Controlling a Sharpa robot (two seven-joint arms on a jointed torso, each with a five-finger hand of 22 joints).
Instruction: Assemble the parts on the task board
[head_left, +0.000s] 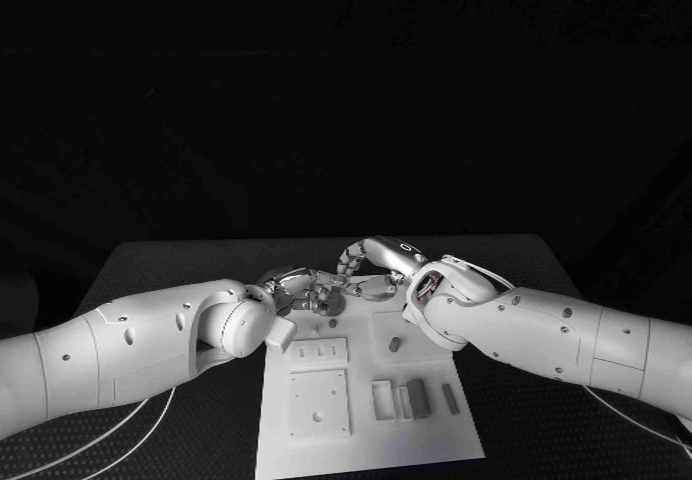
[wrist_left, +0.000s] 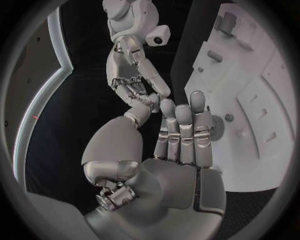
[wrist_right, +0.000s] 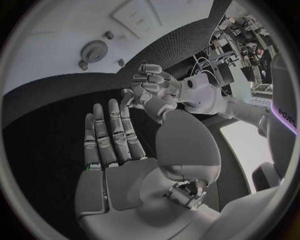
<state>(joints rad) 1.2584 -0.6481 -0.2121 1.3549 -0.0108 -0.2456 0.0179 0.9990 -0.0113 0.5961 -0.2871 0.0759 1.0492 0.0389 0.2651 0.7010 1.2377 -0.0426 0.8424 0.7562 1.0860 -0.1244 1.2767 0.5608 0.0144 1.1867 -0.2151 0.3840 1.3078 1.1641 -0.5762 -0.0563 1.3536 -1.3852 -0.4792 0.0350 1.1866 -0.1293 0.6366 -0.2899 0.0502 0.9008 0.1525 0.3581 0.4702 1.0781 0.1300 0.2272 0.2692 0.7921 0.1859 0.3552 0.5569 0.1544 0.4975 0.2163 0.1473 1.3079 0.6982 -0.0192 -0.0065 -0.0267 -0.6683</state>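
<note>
Over task board: hands, fingers bent.

Two bulky white arms, smooth glossy shells dotted with small dark screw holes. Left arm ending in a rounded white wrist cap; right arm showing reddish wiring inside its wrist collar. Thin white cables trailing beneath the left arm. Left robot hand and right robot hand silver-grey metal, segmented fingers with darker pads, bare mechanics at the thumb base.
</note>
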